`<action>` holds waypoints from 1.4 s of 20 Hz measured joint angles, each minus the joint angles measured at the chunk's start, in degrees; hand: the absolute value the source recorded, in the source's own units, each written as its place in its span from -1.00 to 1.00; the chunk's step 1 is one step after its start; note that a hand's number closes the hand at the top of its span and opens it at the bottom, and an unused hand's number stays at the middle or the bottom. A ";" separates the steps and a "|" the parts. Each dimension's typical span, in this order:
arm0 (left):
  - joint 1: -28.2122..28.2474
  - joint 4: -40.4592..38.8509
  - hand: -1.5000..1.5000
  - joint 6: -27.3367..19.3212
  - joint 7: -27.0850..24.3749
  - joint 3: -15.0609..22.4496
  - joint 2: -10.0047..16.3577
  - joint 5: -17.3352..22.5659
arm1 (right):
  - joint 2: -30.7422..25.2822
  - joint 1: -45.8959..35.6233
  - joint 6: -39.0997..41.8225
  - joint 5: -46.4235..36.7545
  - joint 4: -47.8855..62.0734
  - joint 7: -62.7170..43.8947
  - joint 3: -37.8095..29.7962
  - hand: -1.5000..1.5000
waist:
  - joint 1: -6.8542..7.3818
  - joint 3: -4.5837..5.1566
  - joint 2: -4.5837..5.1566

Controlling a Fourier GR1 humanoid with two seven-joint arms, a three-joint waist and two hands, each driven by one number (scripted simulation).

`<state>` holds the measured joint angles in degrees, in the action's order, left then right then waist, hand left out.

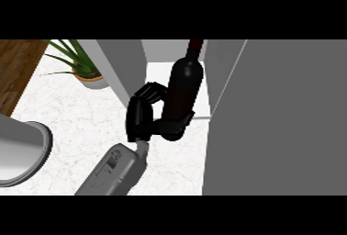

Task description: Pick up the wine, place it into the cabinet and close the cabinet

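Observation:
My left hand (143, 114) is shut on the dark wine bottle (184, 82), with fingers round its left side and the thumb across its lower body. The bottle stands nearly upright, its neck reaching the picture's top edge. It is held at the mouth of the open cabinet, whose pale inner shelf (157, 73) shows between a grey side panel (125, 69) and a large grey door (278, 119) on the right. The bottle's base shows below my thumb. My right hand shows nowhere.
A potted green plant (81, 69) stands at the back left on the white marble counter (75, 114). The rim of a grey sink (41, 147) curves in at the left edge. The wide door fills the right half of the view.

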<state>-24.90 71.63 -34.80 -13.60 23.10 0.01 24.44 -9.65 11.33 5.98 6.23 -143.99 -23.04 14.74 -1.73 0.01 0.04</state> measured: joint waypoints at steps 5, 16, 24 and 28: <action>-1.74 -6.93 1.00 -0.34 -5.00 1.34 0.01 4.39 | 0.15 0.01 0.48 0.35 -0.14 -0.58 -0.15 -1.00 | -0.26 0.02 0.07; -7.41 -19.89 1.00 2.20 -14.93 2.17 0.00 17.59 | 1.49 -0.05 0.74 0.54 0.06 -1.06 0.17 -1.00 | -0.45 0.05 0.15; -14.18 -28.47 1.00 4.59 -16.05 -0.41 0.00 21.89 | 1.36 0.36 1.72 0.95 -0.03 -1.20 -1.50 -1.00 | -0.46 0.02 0.17; -17.61 -32.19 1.00 4.53 -16.38 -0.60 -0.01 24.16 | 1.81 0.83 2.46 0.96 0.33 -0.44 -1.41 -1.00 | -0.51 0.01 0.19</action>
<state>-42.51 39.44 -30.27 -29.98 22.51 0.00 48.60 -7.84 12.15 8.44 7.19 -143.66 -23.49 13.34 -2.24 0.02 0.23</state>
